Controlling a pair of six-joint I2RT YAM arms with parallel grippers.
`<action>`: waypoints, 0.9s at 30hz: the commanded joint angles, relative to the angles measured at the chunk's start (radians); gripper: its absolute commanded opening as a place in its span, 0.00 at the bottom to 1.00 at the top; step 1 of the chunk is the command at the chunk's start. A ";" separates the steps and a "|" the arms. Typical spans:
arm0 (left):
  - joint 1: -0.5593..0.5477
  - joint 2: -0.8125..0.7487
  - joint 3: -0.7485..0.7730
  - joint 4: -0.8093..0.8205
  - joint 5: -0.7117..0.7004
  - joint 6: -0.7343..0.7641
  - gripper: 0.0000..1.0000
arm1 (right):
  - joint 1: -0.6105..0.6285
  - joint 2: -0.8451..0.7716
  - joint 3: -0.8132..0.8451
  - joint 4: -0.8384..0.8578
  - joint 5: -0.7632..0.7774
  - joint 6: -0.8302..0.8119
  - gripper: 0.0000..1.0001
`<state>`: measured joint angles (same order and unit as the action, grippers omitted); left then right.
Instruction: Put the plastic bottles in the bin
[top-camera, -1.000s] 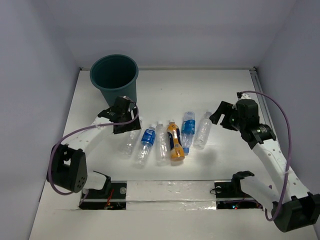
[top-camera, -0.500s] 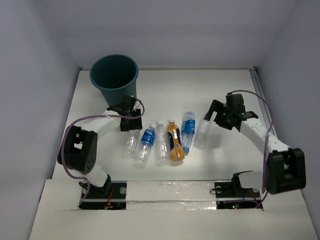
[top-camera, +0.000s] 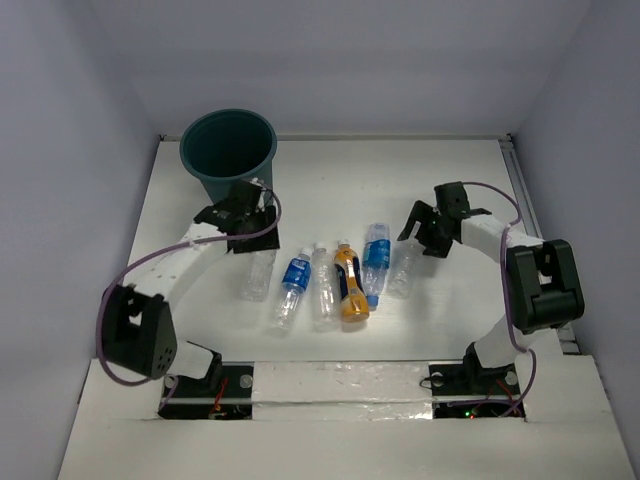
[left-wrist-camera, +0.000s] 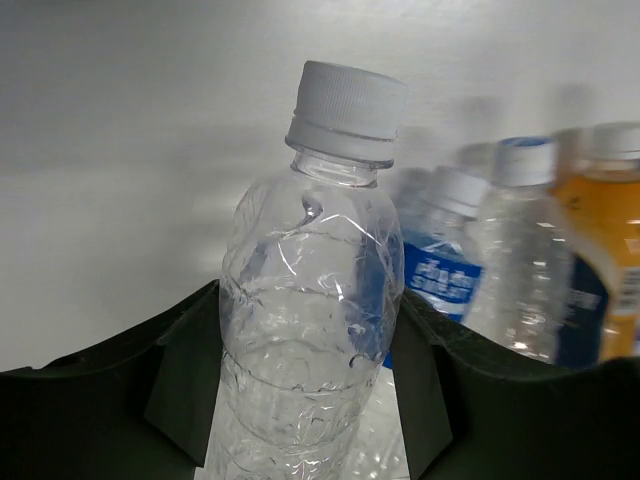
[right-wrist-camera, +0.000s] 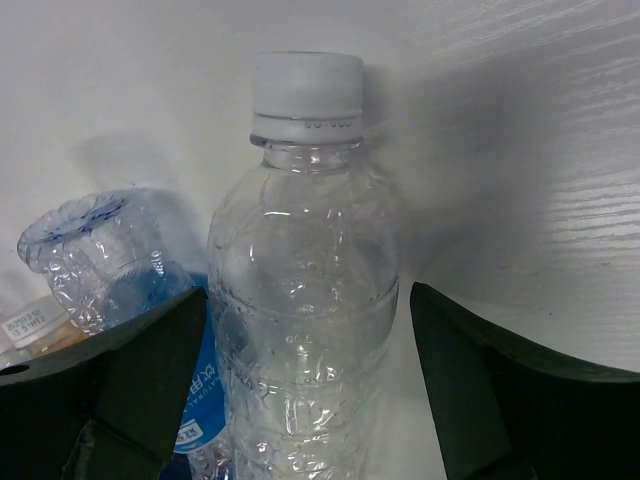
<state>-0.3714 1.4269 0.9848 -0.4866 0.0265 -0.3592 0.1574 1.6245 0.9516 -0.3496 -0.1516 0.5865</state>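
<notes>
Slip risk: your left pincer pinches leftmost clear bottle; thin wall may buckle, squirt free. Your right pincer gapes empty round rightmost clear bottle.

A clear bottle, white cap uppermost, sits between the spread fingers; a blue-labelled bottle lies beside it.

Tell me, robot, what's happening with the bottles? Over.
Left gripper shut on left clear bottle. Right gripper open around right clear bottle. Nothing blocking bin.
</notes>
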 joint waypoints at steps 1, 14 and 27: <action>-0.004 -0.132 0.167 -0.078 0.022 0.005 0.22 | -0.005 -0.006 0.039 0.032 0.040 0.045 0.86; 0.155 0.111 1.018 -0.064 0.125 -0.069 0.19 | -0.005 -0.213 0.023 -0.034 0.122 0.038 0.58; 0.296 0.326 1.065 0.252 -0.125 -0.112 0.47 | 0.054 -0.516 0.183 -0.051 -0.020 0.090 0.59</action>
<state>-0.0719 1.7470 2.0422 -0.3603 -0.0467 -0.4797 0.1738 1.1110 1.0100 -0.4286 -0.1162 0.6407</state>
